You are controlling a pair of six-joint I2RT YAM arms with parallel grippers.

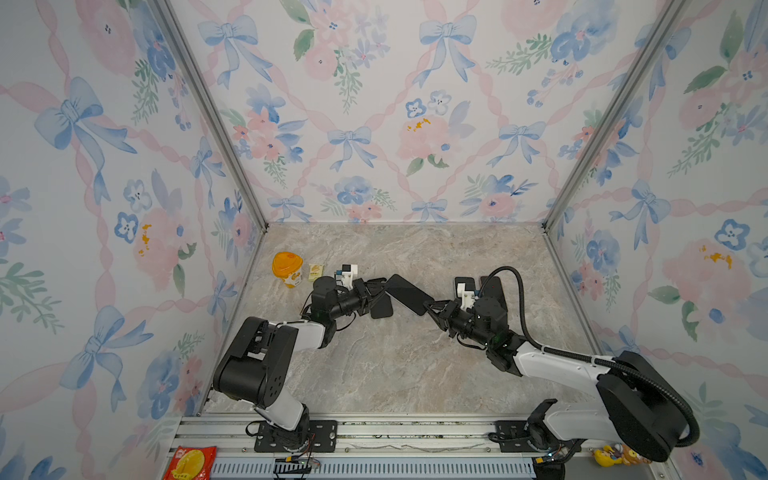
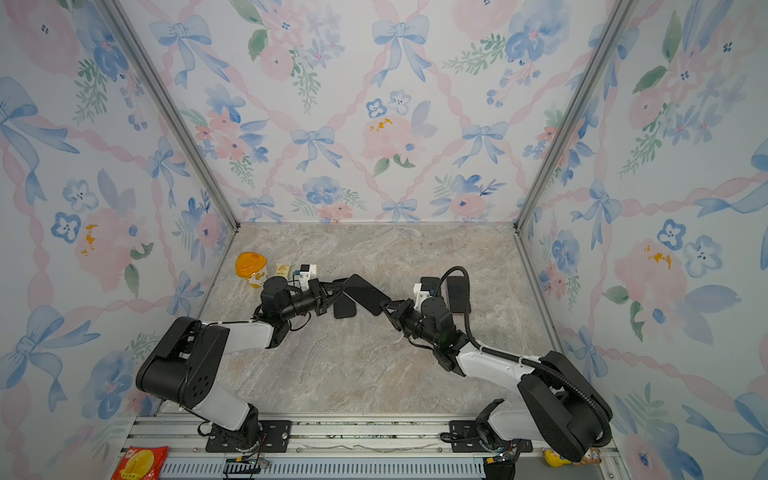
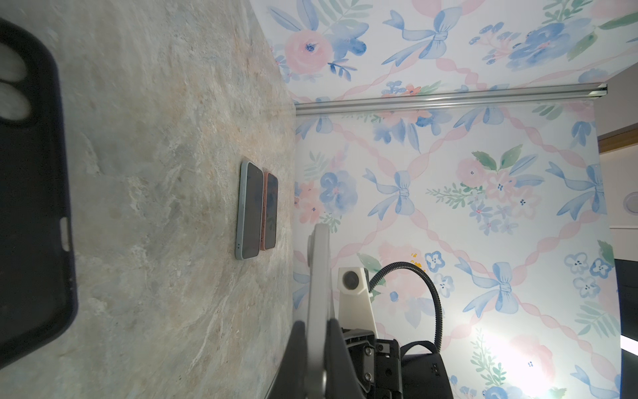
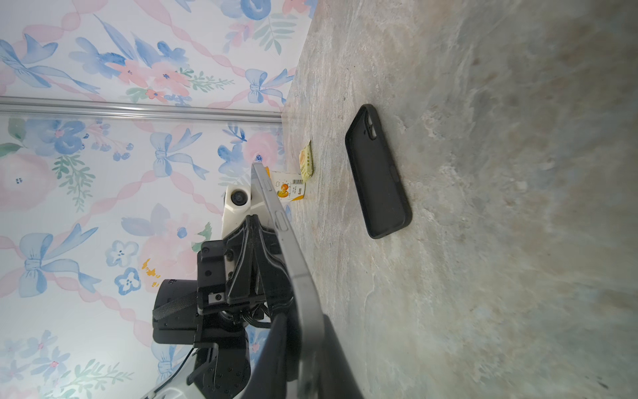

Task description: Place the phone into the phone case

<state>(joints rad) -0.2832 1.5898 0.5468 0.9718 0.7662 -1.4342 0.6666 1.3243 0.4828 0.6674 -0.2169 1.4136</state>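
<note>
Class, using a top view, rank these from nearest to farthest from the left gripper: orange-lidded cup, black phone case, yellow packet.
1. black phone case, on the table right beside the left gripper, which grips the phone.
2. yellow packet, back left.
3. orange-lidded cup, farther left, next to the packet.

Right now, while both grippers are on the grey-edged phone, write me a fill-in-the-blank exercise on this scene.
1. The left gripper and the right gripper hold the grey-edged phone ___ the marble-patterned table.
2. The black rubbery phone case lies on the table with ___ inside it.
3. The pale blue phone and the pink phone lie side by side, ___ up.
4. The round printed cup beside the small yellow packet has an ___ lid.
Missing words: above; nothing; screen; orange.
</note>
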